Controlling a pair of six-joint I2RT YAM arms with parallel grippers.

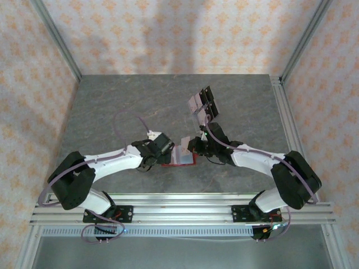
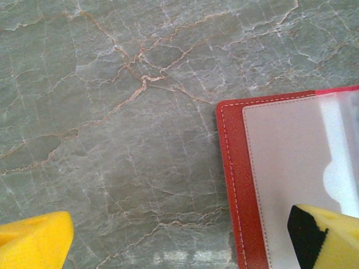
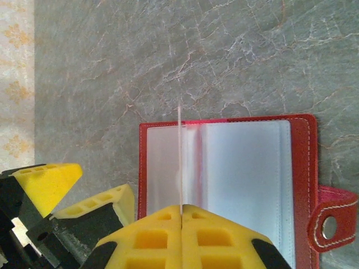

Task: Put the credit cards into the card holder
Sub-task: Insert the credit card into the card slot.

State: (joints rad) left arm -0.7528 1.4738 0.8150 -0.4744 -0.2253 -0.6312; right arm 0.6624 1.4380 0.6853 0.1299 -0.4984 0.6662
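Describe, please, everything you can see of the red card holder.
The card holder lies open and flat on the grey table. It has a red leather-like cover with pale stitching, clear plastic sleeves inside, and a strap with a metal snap. One left finger appears to hover over a sleeve. A card, held edge-on by the right fingers, stands near its fold.

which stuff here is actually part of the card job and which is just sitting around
Part of the job: card holder, lying open; card pinched edge-on in the right gripper; loose cards farther back; open left gripper at the holder.
Just there: purple cable; metal rails; table.
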